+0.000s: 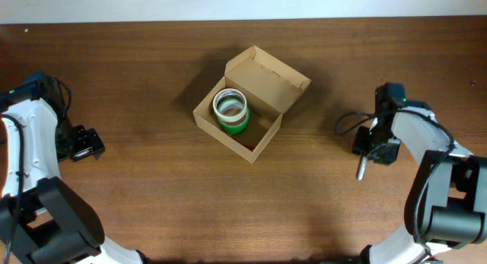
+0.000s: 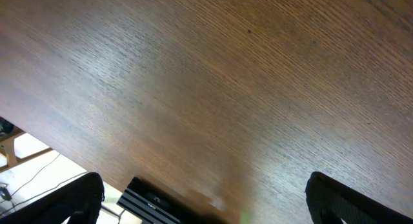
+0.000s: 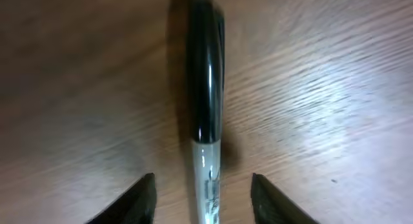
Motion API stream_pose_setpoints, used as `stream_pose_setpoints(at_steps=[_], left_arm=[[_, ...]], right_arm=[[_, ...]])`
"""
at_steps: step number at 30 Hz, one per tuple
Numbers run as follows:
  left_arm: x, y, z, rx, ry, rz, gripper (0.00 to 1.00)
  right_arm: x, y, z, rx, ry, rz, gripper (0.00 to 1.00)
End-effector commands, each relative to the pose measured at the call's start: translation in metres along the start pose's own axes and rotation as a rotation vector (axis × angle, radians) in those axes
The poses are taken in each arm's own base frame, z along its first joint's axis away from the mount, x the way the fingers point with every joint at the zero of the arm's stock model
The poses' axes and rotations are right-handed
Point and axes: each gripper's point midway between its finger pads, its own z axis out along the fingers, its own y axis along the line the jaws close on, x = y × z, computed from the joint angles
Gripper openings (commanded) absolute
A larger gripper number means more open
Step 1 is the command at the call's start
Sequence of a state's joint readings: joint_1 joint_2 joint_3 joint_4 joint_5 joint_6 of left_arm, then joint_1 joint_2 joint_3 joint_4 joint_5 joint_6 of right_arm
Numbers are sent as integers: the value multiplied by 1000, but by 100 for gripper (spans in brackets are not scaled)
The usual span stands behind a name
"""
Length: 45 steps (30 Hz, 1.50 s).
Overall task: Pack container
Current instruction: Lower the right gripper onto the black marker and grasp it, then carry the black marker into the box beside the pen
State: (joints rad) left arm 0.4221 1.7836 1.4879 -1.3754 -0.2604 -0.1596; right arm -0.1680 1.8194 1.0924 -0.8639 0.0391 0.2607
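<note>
One marker (image 3: pixel 205 101) is what the next move depends on. It lies on the surface (image 1: pixel 152 195) near the right edge, directly between the fingers of the right gripper (image 3: pixel 203 199). Long axis runs roughly from near edge to far edge, in line with the fingers, so a close would pinch across its barrel. Black cap points away from the wrist and the grey body sits nearest the fingertips.

Right gripper is spread moderately, straddling the marker with a gap on each side. No contact that I can see, so it isn't gripped yet.

Container (image 1: pixel 251 104) sits mid-surface, slightly toward the far edge, with its flap lid standing open on the far-right side. From the right gripper it lies toward the left edge and a bit farther back, well apart. The right arm is nearer to it than the left.

Left gripper (image 2: pixel 205 201) is spread wide over bare wood near the left edge, holding nothing.

Counts:
- 1 container
- 1 marker
- tape (image 1: pixel 230 110) inside the container: a green roll with a paler ring on top, probably 2, can't confirm

My read: close on the marker, lift, carry it over the open box.
</note>
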Motion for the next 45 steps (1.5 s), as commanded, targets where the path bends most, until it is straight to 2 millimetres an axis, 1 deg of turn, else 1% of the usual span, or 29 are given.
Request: stream_pose_setpoints(at_steps=[1,3,8,11,12,14,16,17,18,19,21,22,23,25,26,27,28,29,30,31,32,33,35,37,38,40,43,45], left_arm=[[1,1,-1,4,-2,8,100],[1,1,-1,4,-2,8,100],[1,1,-1,4,-2,7,100],[1,1,-1,4,-2,8,100],[1,1,-1,4,-2,8,100],[1,1,-1,4,-2,8,100],[1,1,-1,4,-2,8,100],[1,1,-1,4,-2,8,100],[1,1,-1,4,-2,8,100],[1,1,-1,4,-2,7,100],[1,1,-1,4,-2,8,100],[1,1,-1,4,-2,8,100],[1,1,-1,4,-2,8,100],[1,1,-1,4,-2,8,100],[1,1,-1,4,-2,8,100],[1,1,-1,4,-2,8,100],[1,1,-1,4,-2,7,100],[1,1,-1,4,-2,8,100],[1,1,-1,4,-2,7,100],[1,1,-1,4,-2,8,100],[1,1,-1,4,-2,8,100],[1,1,-1,4,-2,8,100],[1,1,-1,4,-2,8,100],[1,1,-1,4,-3,7,100],[1,1,-1,4,-2,8,100],[1,1,-1,4,-2,8,100],[1,1,-1,4,-2,8,100],[1,1,-1,4,-2,8,100]], right_arm=[[16,-3,19,5,44,13,40],[18,-3,23,2,45,13,31],[17,-2,24,-5,40,13,4],[16,7,22,-57,41,9,4],[12,15,18,-98,36,2,4],[4,33,3,-201,21,-42,4],[-7,47,-20,-273,-12,-61,4],[-14,52,-34,-298,-36,-67,4],[-26,63,-64,-341,-91,-101,4],[-33,67,-84,-362,-128,-123,4],[-46,79,-134,-402,-222,-189,4],[-51,86,-165,-420,-282,-247,4],[-54,91,-192,-428,-334,-296,4],[-58,105,-255,-430,-465,-419,4],[-60,109,-280,-421,-525,-454,4],[-60,116,-317,-396,-623,-496,4],[-59,121,-339,-376,-690,-530,4],[-56,127,-356,-357,-743,-564,4],[-52,135,-370,-336,-791,-603,4],[-46,144,-378,-322,-818,-646,4],[-37,157,-380,-315,-829,-708,4],[-28,169,-378,-315,-822,-768,4],[-7,195,-362,-313,-764,-895,4],[11,220,-337,-298,-682,-1025,4],[22,236,-314,-269,-613,-1110,4],[34,253,-285,-227,-524,-1197,4],[44,270,-239,-130,-400,-1316,4],[41,279,-210,-39,-347,-1344,4]])
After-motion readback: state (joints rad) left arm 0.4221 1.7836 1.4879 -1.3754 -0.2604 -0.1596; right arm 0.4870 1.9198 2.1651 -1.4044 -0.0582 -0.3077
